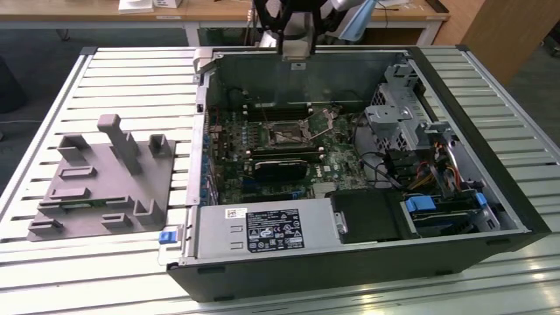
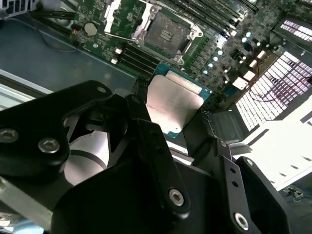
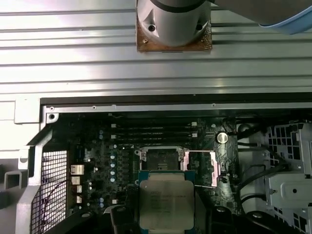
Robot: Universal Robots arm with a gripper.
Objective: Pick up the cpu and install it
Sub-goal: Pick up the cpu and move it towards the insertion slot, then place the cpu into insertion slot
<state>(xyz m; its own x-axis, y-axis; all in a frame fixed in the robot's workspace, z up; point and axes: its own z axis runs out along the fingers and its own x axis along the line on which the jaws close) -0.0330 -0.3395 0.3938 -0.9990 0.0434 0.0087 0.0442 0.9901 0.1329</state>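
Worktop [image 1: 131, 72]: slatted metal surface that carries every item listed below.
Case [image 1: 490, 216]: black computer tower laid on its side with the panel off. It runs from the middle of the worktop toward the exterior view's right edge.
Tray [image 1: 88, 190]: grey plastic with upright posts, near the worktop's edge at the exterior view's left, just beside the case.
Board [image 1: 345, 164]: green circuit board lying flat on the floor of the case.
Gripper [image 2: 175, 122]: black, hanging over the open case near the worktop's far edge in the exterior view.
Fingers [image 2: 153, 141]: clenched on two opposite edges of the cpu.
Socket [image 3: 160, 158]: square, on the board, empty, with its metal frame folded back to one side.
Cpu [image 2: 173, 102]: flat square chip with a silver top and green rim, held in the air above the board. It is near the socket but apart from it, touching nothing except the fingers.
Done: the pick-up, judged from the cpu being off every surface and in the grip.
Left: the install. The cpu is not yet seated and the socket's frame is not yet closed.
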